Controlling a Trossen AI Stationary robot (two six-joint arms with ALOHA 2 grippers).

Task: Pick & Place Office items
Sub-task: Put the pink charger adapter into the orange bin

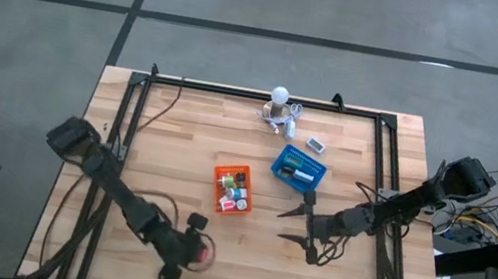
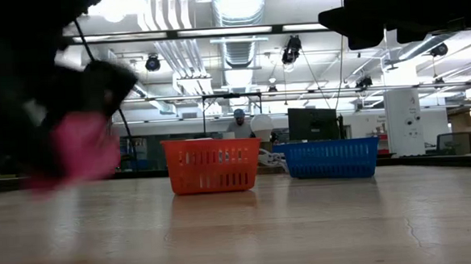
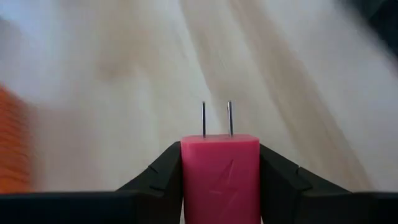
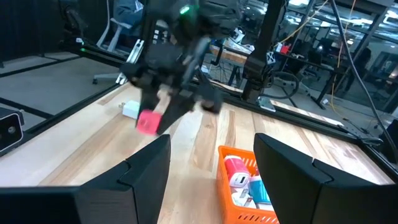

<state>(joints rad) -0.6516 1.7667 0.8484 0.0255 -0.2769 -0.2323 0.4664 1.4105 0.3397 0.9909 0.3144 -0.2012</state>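
My left gripper [image 1: 194,248] is near the table's front edge, left of centre, shut on a small pink plug block [image 3: 221,171] with two metal prongs. The right wrist view shows the same block [image 4: 147,121] under the left arm. My right gripper [image 1: 287,224] stands open with nothing between its fingers, right of the orange tray [image 1: 233,189]. That tray holds several small office items [image 4: 239,174]. The blue tray [image 1: 299,169] behind it also holds some. My left gripper pinches the pink block's two opposite side faces [image 3: 186,174] between its two fingers [image 3: 158,180]. The fingers slant down from the table's left. The block's two prongs [image 3: 216,118] point forward, away from the gripper. The block is lifted clear of the table.
A white round-bulbed cluster with cables [image 1: 279,104] stands at the far edge, with a small white piece [image 1: 316,146] lying near it. Another small white piece [image 4: 129,110] lies on the wood beyond the left arm. Black rails [image 1: 134,130] run along the table's sides.
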